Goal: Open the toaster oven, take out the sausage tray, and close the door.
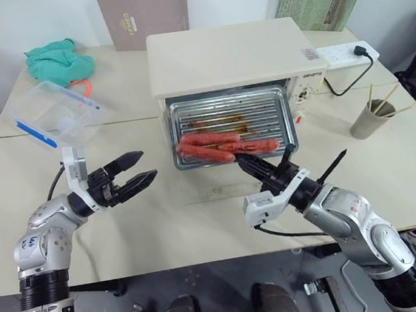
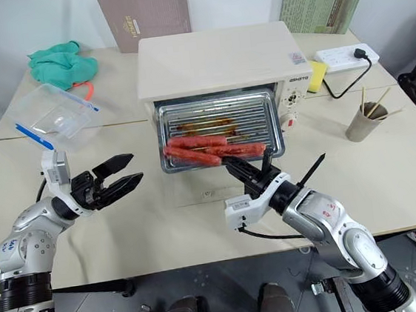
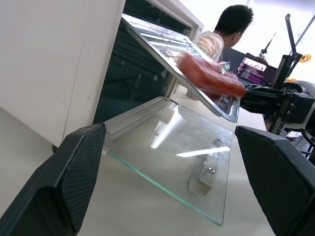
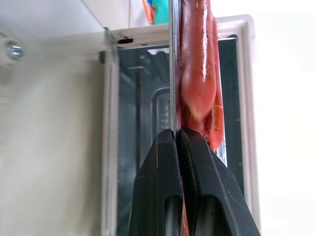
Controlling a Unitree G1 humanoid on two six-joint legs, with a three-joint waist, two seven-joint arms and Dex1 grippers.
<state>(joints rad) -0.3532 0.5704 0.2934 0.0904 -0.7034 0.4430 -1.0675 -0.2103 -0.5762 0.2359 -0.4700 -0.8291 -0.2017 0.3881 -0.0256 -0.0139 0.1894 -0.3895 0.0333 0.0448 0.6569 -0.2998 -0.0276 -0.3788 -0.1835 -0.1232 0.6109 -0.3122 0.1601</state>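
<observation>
Two black fingers of right gripper [image 1: 244, 161] pressed tight on front rim of sausage tray [image 1: 232, 126], mid-frame in left eye view, just below centre. Pinch at rim edge, presumably to leave sausages [image 1: 225, 144] untouched and let tray slide straight out. In right wrist view, thin metal edge clamped between the two pads [image 4: 157, 162], sausages right beside the upper pad, close enough to brush it.

Tray partly drawn out of toaster oven [image 1: 231, 57], upper centre of frame, back portion apparently inside the cavity, front portion hanging over door [image 3: 184, 147]. Door dropped flat on table [image 1: 163, 228], glass face up, handle beneath, clear path for the pull. Tray tilted, front end held lower than the back by the gripper, as seen in left wrist view.

Left gripper [image 1: 137, 171] at lower left of frame, fingers spread wide, holding nothing, aimed toward tray's near left corner but well apart from it; likely waiting to support that side or later shut the door.

Clear plastic box [image 1: 56, 116] at upper left, far from the action.
</observation>
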